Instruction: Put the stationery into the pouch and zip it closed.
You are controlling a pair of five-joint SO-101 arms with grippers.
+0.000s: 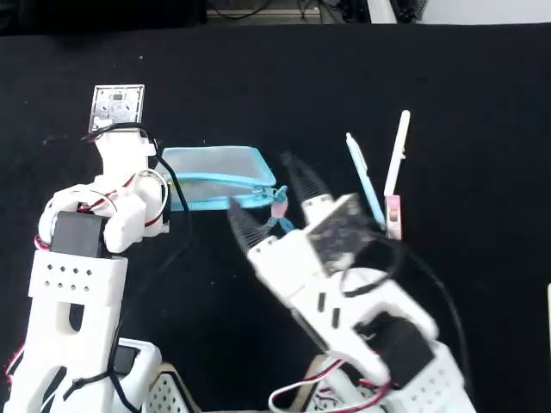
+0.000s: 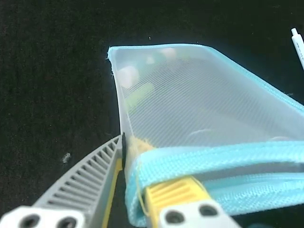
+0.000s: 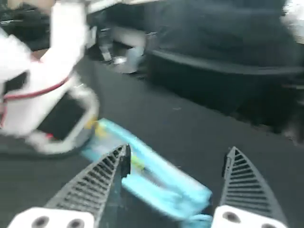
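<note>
A translucent mesh pouch [image 1: 215, 172] with a light blue zipper band lies flat on the black table. Through its mesh [image 2: 199, 104] I see faint green and pale shapes inside. My left gripper [image 2: 133, 148] is shut on the pouch's end by the zipper, at its left end in the high view [image 1: 170, 196]. My right gripper [image 1: 271, 202] hangs open over the pouch's other end, near the pink zipper pull [image 1: 279, 207]. In the right wrist view the pouch [image 3: 156, 180] lies below the spread fingers [image 3: 107, 175]. A blue pen [image 1: 366, 182], a white pen [image 1: 396, 155] and a pink eraser [image 1: 393, 215] lie to the right.
A small white camera board sits on the left arm's wrist. The left arm's white body [image 3: 42, 109] stands close beyond the pouch in the right wrist view. Black table [image 1: 344, 77] stretches behind and to the right of the pens.
</note>
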